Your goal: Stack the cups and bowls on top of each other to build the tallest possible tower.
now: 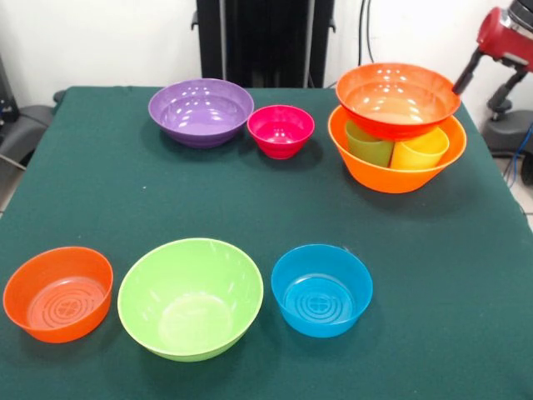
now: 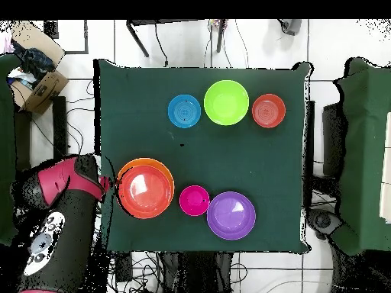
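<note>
So the tower [image 1: 397, 137] sits at the table's [image 1: 250, 200] edge: big orange bowl [image 1: 391, 171] holding a green cup [image 1: 369, 145] and yellow cup [image 1: 420, 150], wide red-orange bowl [image 1: 397, 98] resting on them. Purple bowl [image 1: 201, 111] and pink bowl [image 1: 281, 130] are beside it; small orange bowl [image 1: 57, 293], lime green bowl [image 1: 191, 297] and blue bowl [image 1: 321, 289] line the opposite edge. My arm [image 1: 500, 42] is just beside the tower; my gripper is open. No readable writing.

Purple bowl [image 1: 201, 111], pink bowl [image 1: 281, 130], green cloth [image 1: 250, 200].
</note>
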### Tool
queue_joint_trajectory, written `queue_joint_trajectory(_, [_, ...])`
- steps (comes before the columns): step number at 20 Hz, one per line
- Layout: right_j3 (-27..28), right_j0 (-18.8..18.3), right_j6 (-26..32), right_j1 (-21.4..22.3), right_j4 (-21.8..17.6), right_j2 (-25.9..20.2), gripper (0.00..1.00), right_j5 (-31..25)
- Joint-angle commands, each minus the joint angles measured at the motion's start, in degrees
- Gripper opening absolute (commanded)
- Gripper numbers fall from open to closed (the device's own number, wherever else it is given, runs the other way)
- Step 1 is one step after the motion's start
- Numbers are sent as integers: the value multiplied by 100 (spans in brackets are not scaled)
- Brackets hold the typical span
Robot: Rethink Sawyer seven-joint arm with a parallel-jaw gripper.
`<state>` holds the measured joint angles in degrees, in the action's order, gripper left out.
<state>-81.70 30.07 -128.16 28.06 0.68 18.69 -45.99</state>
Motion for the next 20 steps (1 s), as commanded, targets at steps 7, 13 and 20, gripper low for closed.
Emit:
queue_joint_trajectory(7, [7, -789, 122, -457, -166, -1293, 100, 1705])
queue_joint_trajectory(13, [-79, -1287, 545, -431, -477, -1680, 100, 2321])
queue_joint_trajectory(20, [170, -1532, 686, -392, -651, -1847, 100, 2073])
